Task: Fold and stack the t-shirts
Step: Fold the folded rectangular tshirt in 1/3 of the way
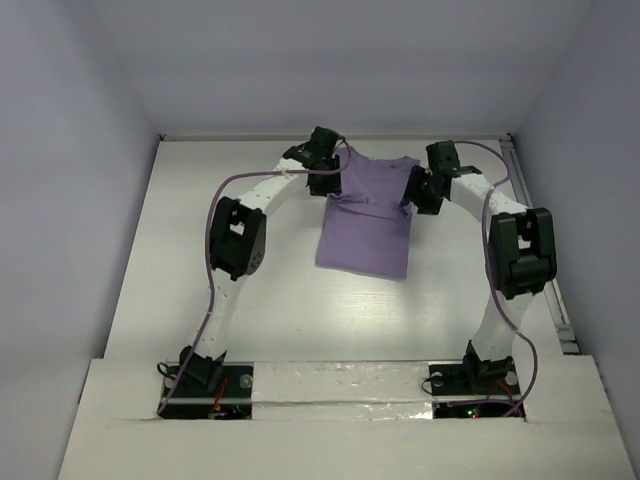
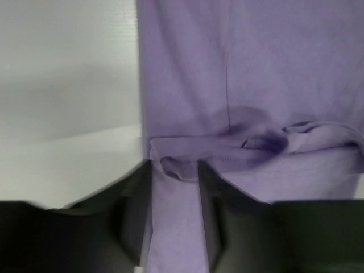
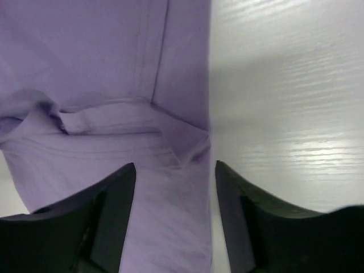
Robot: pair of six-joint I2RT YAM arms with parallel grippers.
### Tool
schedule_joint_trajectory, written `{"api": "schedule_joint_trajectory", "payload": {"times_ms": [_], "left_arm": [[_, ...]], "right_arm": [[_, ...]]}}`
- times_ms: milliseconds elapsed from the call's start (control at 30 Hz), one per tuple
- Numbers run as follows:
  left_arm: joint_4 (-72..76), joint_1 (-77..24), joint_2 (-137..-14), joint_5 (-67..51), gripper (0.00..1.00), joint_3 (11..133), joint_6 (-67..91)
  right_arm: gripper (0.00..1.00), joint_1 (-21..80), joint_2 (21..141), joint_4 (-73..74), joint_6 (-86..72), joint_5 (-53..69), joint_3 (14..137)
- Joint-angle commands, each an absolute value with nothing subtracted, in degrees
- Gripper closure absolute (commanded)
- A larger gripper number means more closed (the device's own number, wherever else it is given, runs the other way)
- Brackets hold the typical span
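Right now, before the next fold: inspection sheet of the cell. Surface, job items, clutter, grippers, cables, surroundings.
Surface: white table, faint grain.
Job's things: one lavender t-shirt, flat at far centre, partly folded, sleeve folds bunched; no stack.
Clutter: nothing seen.
Grippers: left gripper slightly open over the shirt's edge on its side; right gripper wide open over the opposite edge; neither seems to pinch cloth.
Cables: purple cables loop along both arms.
Surroundings: plain white walls on three sides.
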State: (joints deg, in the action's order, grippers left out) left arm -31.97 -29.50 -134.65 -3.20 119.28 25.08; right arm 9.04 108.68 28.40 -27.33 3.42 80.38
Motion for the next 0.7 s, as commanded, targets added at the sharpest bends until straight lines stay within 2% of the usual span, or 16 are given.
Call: {"api": "schedule_joint_trajectory", "payload": {"times_ms": [0, 33, 100, 133, 167, 200, 233, 267, 333, 467, 667], "left_arm": [[-28.04, -28.83, -125.79, -0.62, 0.63, 120.59, 25.4], [-27.86, -28.83, -124.29, -0.09, 0.5, 120.15, 25.31], [-26.03, -28.83, -118.41, 1.93, 0.43, 115.42, 25.66], [-24.54, -28.83, -116.21, 1.59, 0.42, 111.92, 26.01], [-20.52, -29.52, -111.41, 0.28, 0.47, 103.62, 26.62], [-18.04, -30.49, -109.18, -1.74, 0.52, 99.27, 28.28], [-15.84, -31.11, -107.33, -3.32, 0.65, 94.7, 29.43], [-12.08, -31.64, -104.88, -6.56, 0.73, 87.0, 30.57], [-7.33, -34.0, -102.93, -9.48, 0.91, 80.54, 33.21], [-4.05, -36.04, -101.78, -9.06, 0.97, 68.15, 35.07], [-1.68, -36.04, -101.95, -8.61, 0.98, 61.8, 35.07]], "right_arm": [[0.34, 8.53, 106.79, 31.63, -25.4, 4.83, 87.09], [0.29, 8.53, 105.13, 32.08, -25.23, 5.53, 87.8], [0.32, 9.13, 102.67, 31.47, -25.05, 7.02, 86.15], [0.66, 9.66, 100.31, 29.46, -25.14, 8.16, 84.74], [0.93, 9.67, 99.67, 28.4, -25.22, 9.65, 82.2], [1.0, 10.54, 99.49, 27.26, -25.57, 11.5, 81.13], [1.0, 12.11, 99.75, 25.33, -26.01, 14.47, 80.51], [1.0, 13.35, 101.32, 24.88, -26.19, 14.94, 80.33], [1.0, 16.94, 103.52, 24.96, -25.93, 15.38, 81.73], [1.0, 21.35, 107.66, 24.17, -25.75, 13.63, 84.55], [1.0, 22.5, 114.87, 24.78, -25.84, 13.28, 87.97]]}}
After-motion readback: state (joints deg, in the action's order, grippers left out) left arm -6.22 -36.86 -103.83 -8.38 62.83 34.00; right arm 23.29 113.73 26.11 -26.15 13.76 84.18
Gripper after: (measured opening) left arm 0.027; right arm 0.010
